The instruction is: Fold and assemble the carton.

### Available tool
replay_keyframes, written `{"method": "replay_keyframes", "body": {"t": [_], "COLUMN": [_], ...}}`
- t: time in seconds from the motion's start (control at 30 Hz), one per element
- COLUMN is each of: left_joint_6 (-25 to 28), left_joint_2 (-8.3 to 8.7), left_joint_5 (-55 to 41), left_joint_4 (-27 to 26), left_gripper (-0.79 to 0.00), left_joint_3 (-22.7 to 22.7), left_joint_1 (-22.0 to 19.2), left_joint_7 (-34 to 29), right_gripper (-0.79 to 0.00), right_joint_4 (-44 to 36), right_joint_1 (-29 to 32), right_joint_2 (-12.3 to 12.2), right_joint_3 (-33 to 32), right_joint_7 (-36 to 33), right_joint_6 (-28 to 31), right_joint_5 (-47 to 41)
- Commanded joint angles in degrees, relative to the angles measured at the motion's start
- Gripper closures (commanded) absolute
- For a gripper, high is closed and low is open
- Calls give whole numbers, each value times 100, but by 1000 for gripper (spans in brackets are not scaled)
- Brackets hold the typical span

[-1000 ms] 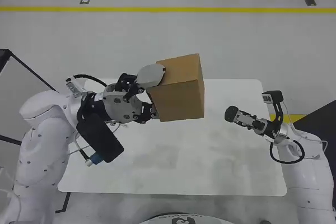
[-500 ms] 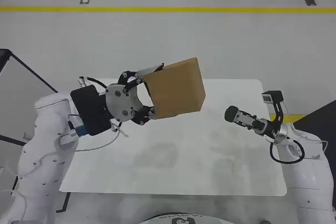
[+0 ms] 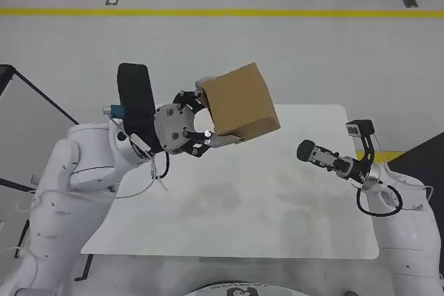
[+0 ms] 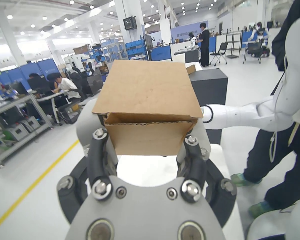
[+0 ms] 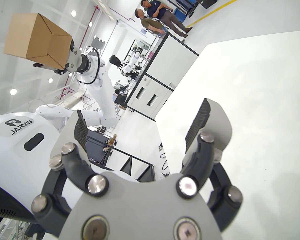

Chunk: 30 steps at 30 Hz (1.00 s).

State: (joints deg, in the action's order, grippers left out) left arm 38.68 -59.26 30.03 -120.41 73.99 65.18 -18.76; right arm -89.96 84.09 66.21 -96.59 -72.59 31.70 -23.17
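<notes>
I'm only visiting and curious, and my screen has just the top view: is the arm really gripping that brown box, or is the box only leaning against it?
Observer: It is gripped. In the left wrist view, the left gripper clamps one end of the carton from both sides.
Operator: Is the box sitting on the table?
Observer: No. The right wrist view shows it held up in the air, off the table.
Operator: And the other arm, is it holding anything?
Observer: No. The right gripper is open, with nothing in it.
</notes>
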Motion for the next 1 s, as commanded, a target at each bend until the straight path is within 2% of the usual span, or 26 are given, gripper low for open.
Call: {"method": "replay_keyframes", "body": {"t": [0.0,0.2,0.27,0.37,0.5,0.67,0.87,0.97], "left_joint_6": [-114,-114,-361,-831,-1391,-2164,-2479,-2516], "left_joint_2": [6,6,8,-3,12,27,33,41], "left_joint_5": [-308,-308,-215,-950,-2124,-3147,-3885,-3937], "left_joint_4": [-32,-32,-34,5,19,20,48,54], "left_gripper": [0,0,0,0,0,0,0,0], "left_joint_3": [45,45,53,31,102,247,322,366], "left_joint_1": [-26,-26,15,57,-10,-63,-95,-121], "left_joint_7": [-102,-102,-221,-361,-935,-1468,-1867,-2021], "right_gripper": [-785,-785,-785,-785,-785,-785,-785,-785], "right_joint_4": [0,0,0,0,0,0,0,0], "right_joint_1": [0,0,0,0,0,0,0,0], "right_joint_2": [0,0,0,0,0,0,0,0], "right_joint_3": [0,0,0,0,0,0,0,0], "right_joint_7": [0,0,0,0,0,0,0,0], "right_joint_6": [0,0,0,0,0,0,0,0], "right_joint_5": [0,0,0,0,0,0,0,0]}}
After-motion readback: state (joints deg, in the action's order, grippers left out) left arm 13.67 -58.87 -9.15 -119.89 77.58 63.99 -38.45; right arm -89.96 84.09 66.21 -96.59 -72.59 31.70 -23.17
